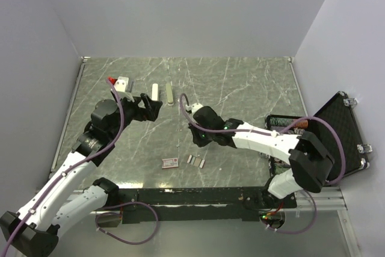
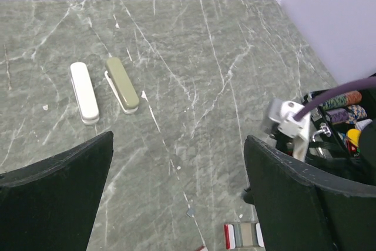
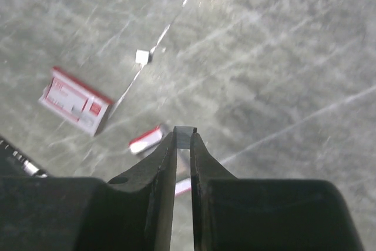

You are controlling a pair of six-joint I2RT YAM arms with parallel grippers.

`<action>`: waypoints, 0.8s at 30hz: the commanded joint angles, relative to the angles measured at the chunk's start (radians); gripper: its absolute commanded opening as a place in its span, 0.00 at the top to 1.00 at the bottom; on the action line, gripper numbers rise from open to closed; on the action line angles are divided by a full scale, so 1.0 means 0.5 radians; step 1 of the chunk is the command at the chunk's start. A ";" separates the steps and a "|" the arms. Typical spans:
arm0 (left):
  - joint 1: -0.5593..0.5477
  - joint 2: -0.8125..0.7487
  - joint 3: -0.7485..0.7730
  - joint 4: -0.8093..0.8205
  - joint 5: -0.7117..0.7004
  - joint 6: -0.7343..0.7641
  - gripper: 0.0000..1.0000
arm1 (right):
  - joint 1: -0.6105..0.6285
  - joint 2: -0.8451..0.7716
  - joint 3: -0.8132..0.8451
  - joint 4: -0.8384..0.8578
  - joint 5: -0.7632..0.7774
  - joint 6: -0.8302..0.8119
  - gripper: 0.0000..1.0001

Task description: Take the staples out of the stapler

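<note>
My right gripper [image 3: 183,140] is shut on a short silvery-grey strip of staples [image 3: 184,133], pinched between its tips above the marble table; from above this gripper [image 1: 197,139] hangs near the table's middle. A loose staple bit [image 3: 141,56] lies on the table beyond it and shows between the left fingers as well [image 2: 190,211]. Two stapler bodies lie side by side at the back, one white [image 2: 84,92] [image 1: 155,92] and one olive [image 2: 122,84] [image 1: 170,94]. My left gripper [image 2: 176,192] [image 1: 153,105] stands wide open just in front of them, holding nothing.
A red-and-white card box [image 1: 170,161] [image 3: 74,100] lies near the front edge, with small red-and-white pieces [image 1: 195,161] [image 3: 145,139] beside it. An open black case [image 1: 337,130] holding small items sits at the right. A red-and-white camera mount sits on the left arm.
</note>
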 commanded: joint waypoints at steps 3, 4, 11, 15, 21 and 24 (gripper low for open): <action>0.010 -0.048 -0.013 0.040 -0.060 -0.028 0.03 | 0.099 -0.178 -0.158 -0.152 -0.083 0.182 0.88; 0.010 -0.048 -0.014 0.040 -0.060 -0.028 0.03 | 0.120 -0.193 -0.176 -0.149 -0.095 0.206 0.88; 0.010 -0.039 -0.017 0.047 -0.051 -0.034 0.03 | 0.215 -0.157 -0.207 -0.125 -0.114 0.314 0.88; 0.010 -0.042 -0.017 0.050 -0.051 -0.037 0.03 | 0.249 -0.123 -0.219 -0.094 -0.117 0.353 0.88; 0.010 -0.045 -0.020 0.047 -0.044 -0.037 0.03 | 0.277 -0.046 -0.204 -0.094 -0.086 0.366 0.88; 0.010 -0.045 -0.020 0.047 -0.051 -0.037 0.03 | 0.289 -0.019 -0.201 -0.100 -0.065 0.372 0.87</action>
